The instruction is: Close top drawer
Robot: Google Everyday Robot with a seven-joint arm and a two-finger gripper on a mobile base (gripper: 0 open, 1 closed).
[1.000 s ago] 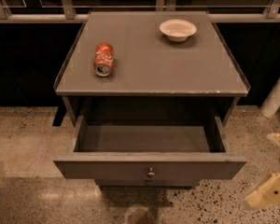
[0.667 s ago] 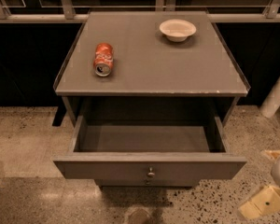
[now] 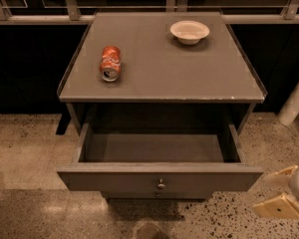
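Camera view: top drawer (image 3: 114, 179) stands pulled fully out beneath the cabinet top (image 3: 159, 68); gripper (image 3: 279, 190), spread wide and empty, hangs low right of its front. An off-centre push at that corner may skew and jam it.

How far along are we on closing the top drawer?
Nothing looks done yet: the top drawer stands pulled well out of the cabinet, its empty inside in plain view. In hand: the gripper sits low, off the right end of the drawer front, fingers apart, touching nothing. Left: bring it to the front and push the drawer all the way in.
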